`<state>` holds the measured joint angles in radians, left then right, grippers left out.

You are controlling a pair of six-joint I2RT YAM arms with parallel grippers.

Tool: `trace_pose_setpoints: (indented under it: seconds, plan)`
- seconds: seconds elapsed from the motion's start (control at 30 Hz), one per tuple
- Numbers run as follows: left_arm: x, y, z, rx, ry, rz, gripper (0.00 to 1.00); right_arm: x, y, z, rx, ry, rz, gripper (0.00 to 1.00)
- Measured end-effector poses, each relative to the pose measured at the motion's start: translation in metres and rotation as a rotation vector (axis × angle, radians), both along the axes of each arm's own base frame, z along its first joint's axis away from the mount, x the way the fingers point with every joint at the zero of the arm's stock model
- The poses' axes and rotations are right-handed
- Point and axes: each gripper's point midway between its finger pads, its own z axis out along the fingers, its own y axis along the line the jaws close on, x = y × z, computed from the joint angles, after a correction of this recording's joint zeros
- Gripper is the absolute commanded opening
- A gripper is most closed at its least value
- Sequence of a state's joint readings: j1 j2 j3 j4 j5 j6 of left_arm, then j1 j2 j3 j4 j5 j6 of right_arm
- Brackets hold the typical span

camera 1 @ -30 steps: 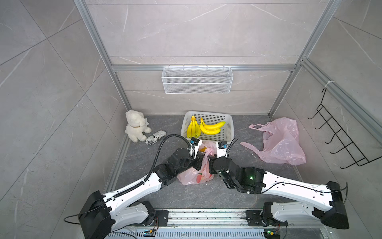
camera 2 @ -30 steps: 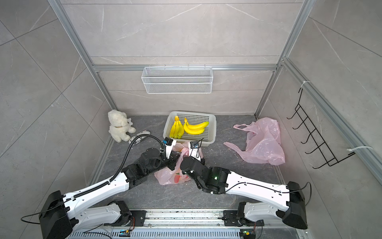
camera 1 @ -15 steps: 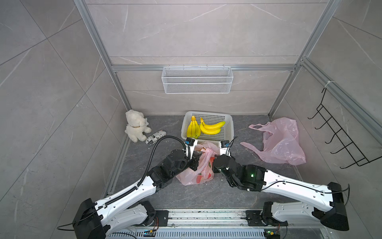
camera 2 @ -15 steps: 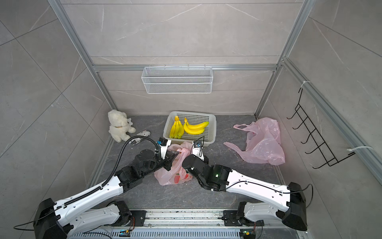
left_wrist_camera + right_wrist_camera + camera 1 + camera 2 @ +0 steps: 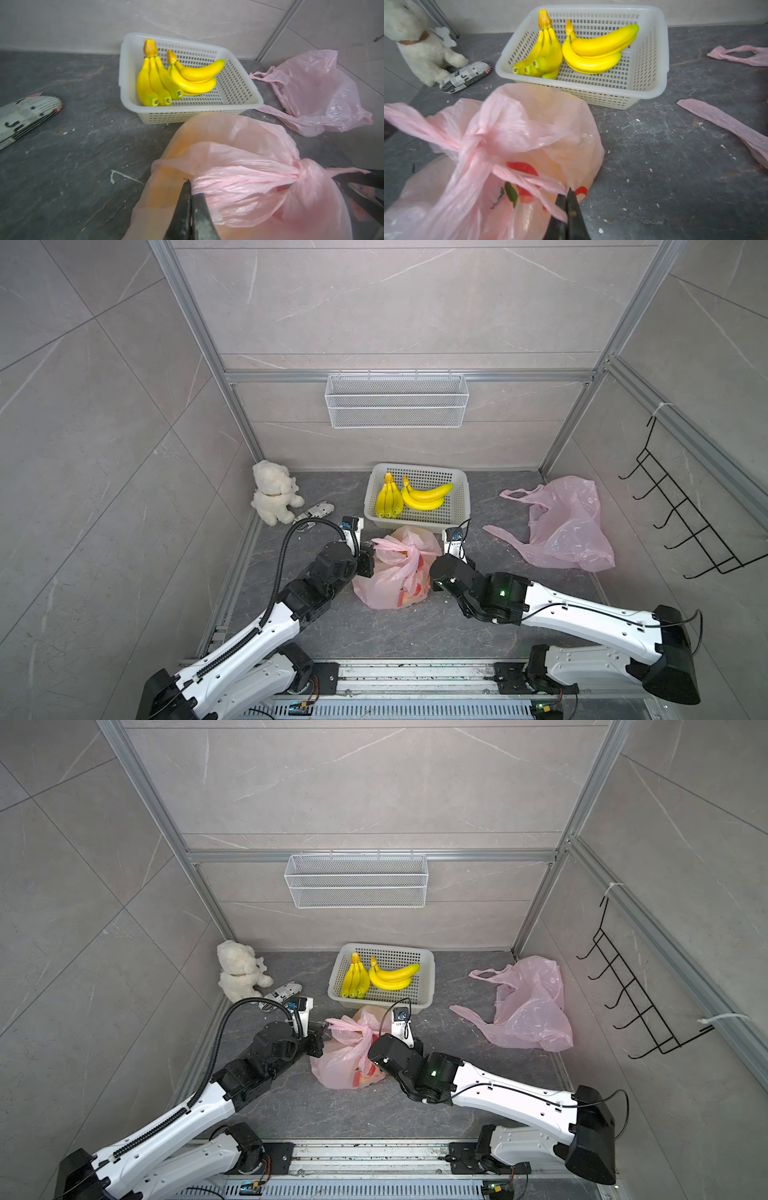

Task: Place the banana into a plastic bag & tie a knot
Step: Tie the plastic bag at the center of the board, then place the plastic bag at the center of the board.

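Note:
The pink plastic bag lies on the dark floor between my two arms, and a yellow-orange shape shows through its film. Its two handles cross in a twisted knot. My left gripper is shut on the bag handle that runs off to the left side. My right gripper is shut on the bag's other handle strip, on the right side of the bag; in the top views its wrist hides the fingertips. Two banana bunches lie in the white basket.
The white basket stands just behind the bag. A second, empty pink bag lies at the right. A white plush bear and a printed slipper sit at the back left. A wire shelf hangs on the back wall.
My right gripper has shut on the bag handle. Both grippers have drawn a little apart, the left to the left and the right to the right, stretching the handles at the knot.

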<state>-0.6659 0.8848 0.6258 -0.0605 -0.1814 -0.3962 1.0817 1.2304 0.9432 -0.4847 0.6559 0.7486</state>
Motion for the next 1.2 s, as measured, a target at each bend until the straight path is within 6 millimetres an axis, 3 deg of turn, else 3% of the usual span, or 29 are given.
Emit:
trace_pose_setpoints:
  seconds: [0.37,0.47,0.63,0.73,0.83,1.0,1.07,1.2]
  plan:
    - [0.008,0.065,-0.084,-0.073,0.276,0.264,0.0,0.008,-0.025,-0.081,-0.018,0.163,-0.128,0.0]
    - [0.005,0.074,-0.099,-0.115,0.336,0.3,0.0,0.007,-0.024,-0.089,0.006,0.178,-0.141,0.0]
    - [0.008,0.082,-0.095,-0.15,0.351,0.334,0.0,0.01,-0.019,-0.085,0.03,0.164,-0.134,0.0]
    - [0.013,0.09,-0.082,-0.165,0.338,0.365,0.0,0.013,-0.008,-0.077,0.02,0.148,-0.071,0.0]
    - [0.02,0.107,-0.053,-0.164,0.293,0.431,0.0,0.019,0.016,-0.049,0.005,0.1,0.013,0.0]
    - [0.032,0.144,0.023,-0.158,0.127,0.549,0.0,0.026,0.088,0.008,0.029,0.01,0.162,0.0]
    - [0.033,0.156,0.049,-0.146,0.075,0.585,0.0,0.028,0.114,0.022,0.042,-0.01,0.212,0.0]
    - [0.031,0.187,0.072,-0.113,0.047,0.685,0.0,0.036,0.166,0.032,0.065,-0.016,0.294,0.0]
